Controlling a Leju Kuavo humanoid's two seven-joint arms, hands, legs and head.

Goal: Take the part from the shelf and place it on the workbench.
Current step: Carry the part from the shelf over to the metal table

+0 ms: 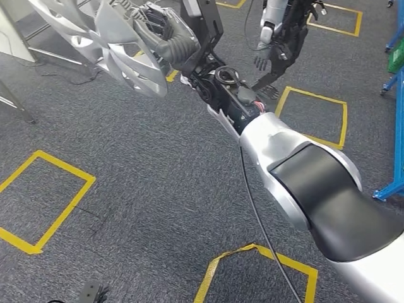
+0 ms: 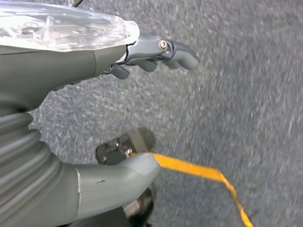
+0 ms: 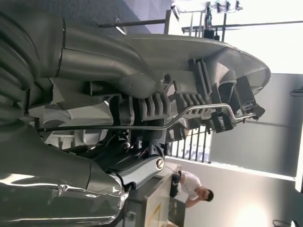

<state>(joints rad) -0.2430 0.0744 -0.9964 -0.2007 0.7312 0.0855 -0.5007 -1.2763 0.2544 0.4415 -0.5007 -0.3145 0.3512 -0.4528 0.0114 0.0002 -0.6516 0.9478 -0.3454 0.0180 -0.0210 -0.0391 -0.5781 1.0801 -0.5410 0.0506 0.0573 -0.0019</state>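
- Over grey carpet floor (image 1: 157, 189), head view: 1 silver spoked wheel-cover part (image 1: 119, 47) held up at upper left, off the floor, by right hand (image 1: 173, 38); right arm (image 1: 295, 170) stretches across from lower right.
- Right hand: thumb + dark fingers wrapped on the part's rim, gripping it. Right wrist view shows the part's ribbed grey underside (image 3: 200, 90) w/ a wire clip, clamped between thumb and fingers.
- Left hand (image 2: 107, 109): left wrist view, hangs above the carpet, thumb and fingers (image 2: 171, 52) well apart, nothing between them.
- Yellow tape squares on floor: 6 counted in head view, e.g. 1 at lower left (image 1: 43, 202), 1 at bottom centre (image 1: 257, 271), 1 at right (image 1: 317, 117). Wide bare carpet between them.
- 1 second robot (image 1: 281, 31) stands at top, near the right square, well apart from the part.
- Blue metal frame (image 1: 398, 126) along right edge.
- 1 person in white shirt (image 3: 191, 187) in right wrist view, far behind the part.
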